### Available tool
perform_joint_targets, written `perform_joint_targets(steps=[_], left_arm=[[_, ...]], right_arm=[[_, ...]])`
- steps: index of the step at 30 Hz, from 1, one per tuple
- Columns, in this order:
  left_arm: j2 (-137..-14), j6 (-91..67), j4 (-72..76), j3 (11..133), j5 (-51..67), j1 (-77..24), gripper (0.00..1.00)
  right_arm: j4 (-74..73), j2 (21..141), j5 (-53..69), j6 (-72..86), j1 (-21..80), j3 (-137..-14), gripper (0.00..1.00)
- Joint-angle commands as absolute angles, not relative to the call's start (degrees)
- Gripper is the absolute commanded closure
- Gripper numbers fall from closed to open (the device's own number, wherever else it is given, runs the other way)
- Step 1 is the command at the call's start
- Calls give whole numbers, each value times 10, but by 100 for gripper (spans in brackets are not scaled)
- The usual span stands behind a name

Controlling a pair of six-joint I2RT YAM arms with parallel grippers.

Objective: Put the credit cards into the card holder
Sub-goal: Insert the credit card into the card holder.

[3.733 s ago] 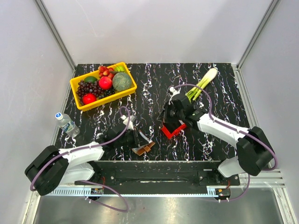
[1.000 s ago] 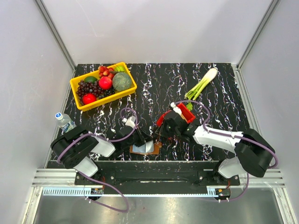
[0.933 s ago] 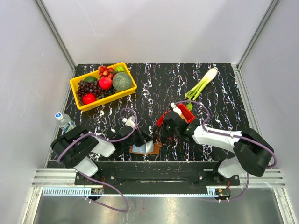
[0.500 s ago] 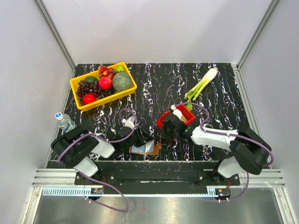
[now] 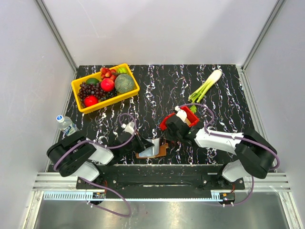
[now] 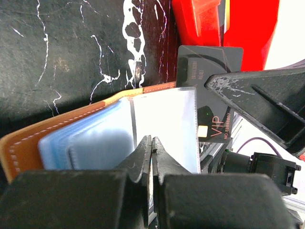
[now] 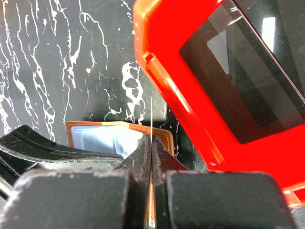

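The right gripper [image 7: 150, 143] pinches a black card [image 6: 209, 67], seen only edge-on from its wrist; the left gripper [image 6: 151, 143] pinches the card holder [image 6: 90, 129]'s clear sleeve.

The wallet [image 6: 71, 138] lies open on the table [image 6: 71, 47] under the left gripper [image 6: 151, 143] tips. Ahead of them, the card [image 6: 202, 62] in the right gripper [image 7: 150, 140] stands at its far edge; the bin [image 7: 162, 71] lies beyond.

Ahead of the left gripper [image 6: 151, 140], past the card holder [image 6: 105, 129] it pinches, the black card [image 6: 214, 62], the right gripper [image 7: 150, 140] holding it and the red bin [image 6: 200, 21] block passage. Bare table [image 6: 62, 57] opens ahead-left of its fingertips.
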State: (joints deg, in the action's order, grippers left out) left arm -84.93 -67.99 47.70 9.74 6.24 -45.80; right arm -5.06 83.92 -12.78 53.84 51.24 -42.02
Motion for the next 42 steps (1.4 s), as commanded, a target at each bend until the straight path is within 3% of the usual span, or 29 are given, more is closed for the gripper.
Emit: perform_joint_targets(steps=[1,6,13,26,42], left_arm=[[-835,-665,474,105,61,-463,100],[-867,-647,460,144,85,-471,100],[-883,-585,331,232,91,-491,100],[-942,-584,299,267,91,-499,100],[-920,-582,296,258,77,-500,100]], right_arm=[[-55,827,-150,521,518,-448,100],[-47,832,-139,508,518,-459,100],[-48,833,-142,504,518,-461,100],[-101,726,-215,435,518,-484,100],[-98,813,-178,447,517,-464,100]])
